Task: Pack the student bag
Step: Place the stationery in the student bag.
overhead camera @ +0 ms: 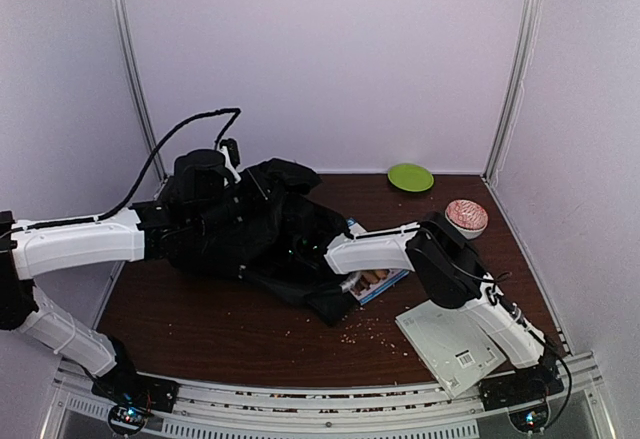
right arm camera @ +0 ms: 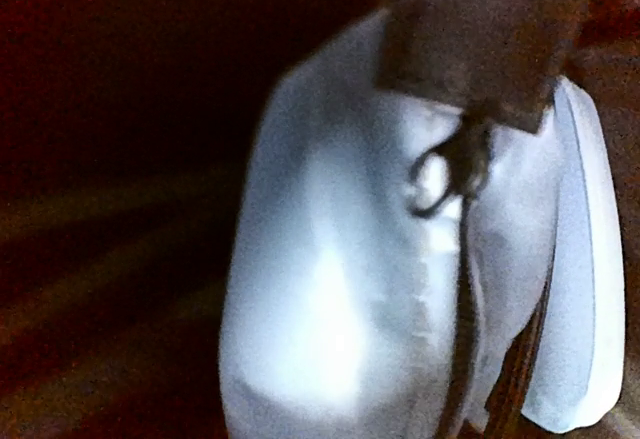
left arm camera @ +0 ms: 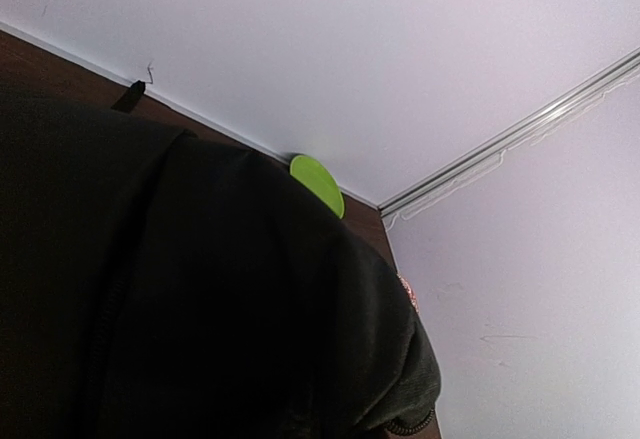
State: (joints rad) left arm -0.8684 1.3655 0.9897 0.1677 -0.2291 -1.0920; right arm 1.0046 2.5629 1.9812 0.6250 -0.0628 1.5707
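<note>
soft, crumpled black fabric student bag point(overhead camera: 275, 224) on smooth brown table point(overhead camera: 220, 329).

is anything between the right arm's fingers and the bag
Nothing visible does. The right arm reaches into the folds of the black bag, and its fingers are hidden there. A blue-edged box lies under the arm, beside the bag, not between them.

I look in remotely on pale lilac walls point(overhead camera: 320, 49) closing three sides of a dark wood table point(overhead camera: 220, 329). Metal strips point(overhead camera: 513, 69) run up the back corners, an aluminium rail point(overhead camera: 300, 399) lines the near edge, and the light is soft and even.
</note>
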